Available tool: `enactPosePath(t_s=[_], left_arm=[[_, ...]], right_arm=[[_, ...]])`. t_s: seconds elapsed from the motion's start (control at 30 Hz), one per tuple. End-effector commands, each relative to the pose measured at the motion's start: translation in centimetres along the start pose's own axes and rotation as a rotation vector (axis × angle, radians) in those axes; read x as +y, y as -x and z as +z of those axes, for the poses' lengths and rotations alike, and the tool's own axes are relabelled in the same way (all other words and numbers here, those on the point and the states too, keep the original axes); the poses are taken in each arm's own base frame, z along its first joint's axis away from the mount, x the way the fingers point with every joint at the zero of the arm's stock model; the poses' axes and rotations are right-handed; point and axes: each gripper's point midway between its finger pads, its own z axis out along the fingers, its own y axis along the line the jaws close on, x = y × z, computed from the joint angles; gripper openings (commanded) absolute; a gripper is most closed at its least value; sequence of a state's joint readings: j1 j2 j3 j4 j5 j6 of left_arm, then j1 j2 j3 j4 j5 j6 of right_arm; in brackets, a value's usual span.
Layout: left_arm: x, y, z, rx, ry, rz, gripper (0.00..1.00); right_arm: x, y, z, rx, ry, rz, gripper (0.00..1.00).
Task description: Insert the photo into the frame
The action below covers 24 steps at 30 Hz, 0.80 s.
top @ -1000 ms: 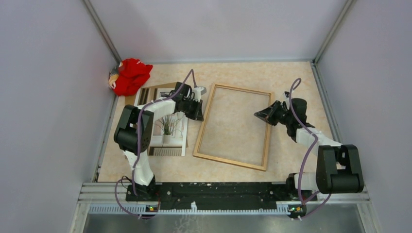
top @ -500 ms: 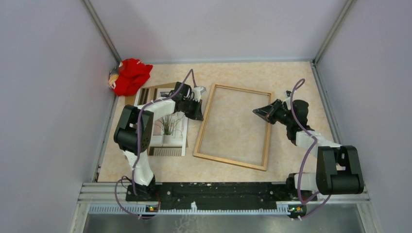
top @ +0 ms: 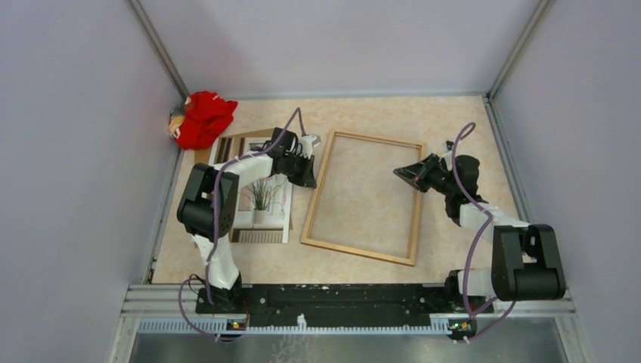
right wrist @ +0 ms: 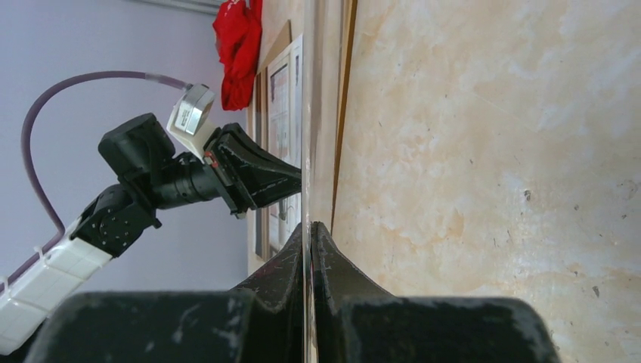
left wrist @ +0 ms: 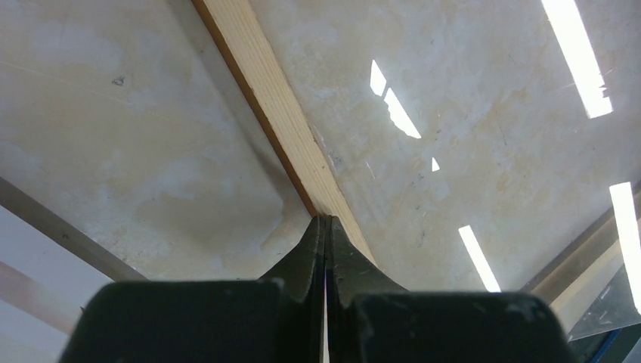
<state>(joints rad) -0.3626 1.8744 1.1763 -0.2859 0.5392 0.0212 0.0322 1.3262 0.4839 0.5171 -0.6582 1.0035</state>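
Observation:
The golden-brown wooden frame (top: 363,253) lies flat mid-table; its rail shows in the left wrist view (left wrist: 264,98) and the right wrist view (right wrist: 344,98). The photo (top: 261,198), a potted plant print with a white border, lies face up left of the frame, partly under my left arm. My left gripper (top: 310,178) is at the frame's left rail, its jaws (left wrist: 325,221) pressed together with nothing between them. My right gripper (top: 401,175) is over the frame's right side, shut (right wrist: 310,225) on the edge of a thin clear sheet (right wrist: 306,113) seen edge-on.
A brown backing board (top: 246,136) lies under the photo. A red cloth (top: 202,119) sits in the far left corner and also shows in the right wrist view (right wrist: 240,45). Walls close in the table on three sides.
My right gripper has risen slightly over the frame's right rail. The left arm, the photo and the frame have not moved.

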Motion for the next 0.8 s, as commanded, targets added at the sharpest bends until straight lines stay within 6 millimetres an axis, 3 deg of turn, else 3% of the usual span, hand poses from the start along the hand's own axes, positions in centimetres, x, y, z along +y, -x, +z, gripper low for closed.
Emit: enactPosePath(t_s=[0.0, 0.4, 0.57, 0.77], left_arm=[[0.0, -1.0, 0.9, 0.034, -0.011, 0.003, 0.00], [0.0, -1.8, 1.3, 0.046, -0.024, -0.001, 0.00], [0.1, -2.0, 1.3, 0.049, -0.023, 0.000, 0.00], [0.1, -2.0, 1.3, 0.046, -0.024, -0.001, 0.00]], right_arm=[[0.7, 0.6, 0.4, -0.037, 0.027, -0.008, 0.00], [1.8, -0.3, 1.3, -0.040, 0.072, 0.084, 0.00], [3.7, -0.6, 1.5, -0.039, 0.136, 0.166, 0.00], [5.6, -1.0, 2.1, -0.027, 0.125, 0.132, 0.00]])
